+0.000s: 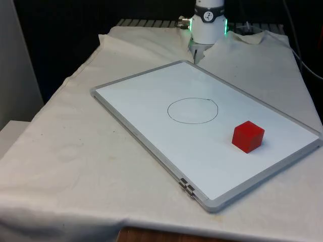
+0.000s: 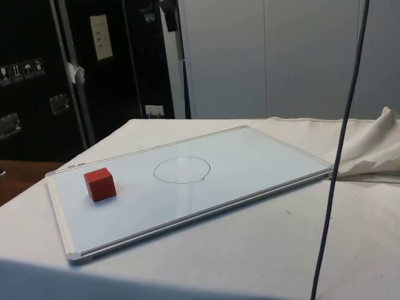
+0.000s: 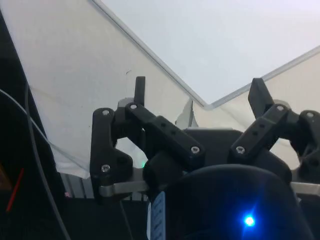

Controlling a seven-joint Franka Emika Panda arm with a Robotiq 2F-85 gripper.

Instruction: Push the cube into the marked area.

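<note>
A red cube (image 1: pixel 248 136) sits on a white whiteboard (image 1: pixel 151 101), towards the front view's right and near the board's front edge. It lies outside a thin drawn circle (image 1: pixel 193 110) at the board's middle, about a cube's width from the line. The side view has the cube (image 2: pixel 100 184) to the left of the circle (image 2: pixel 182 169) on the board (image 2: pixel 262 156). My gripper (image 3: pixel 199 90) hangs open above the cloth by a corner of the whiteboard (image 3: pixel 215 45), far from the cube. Nothing is between its fingers (image 3: pixel 140 87).
The whiteboard lies slantwise on the white cloth (image 1: pixel 75 151), with metal clips (image 1: pixel 186 187) on its near frame. A dark cable (image 2: pixel 340 156) hangs down across the side view. Bunched cloth (image 2: pixel 375 150) rises at the table's far end.
</note>
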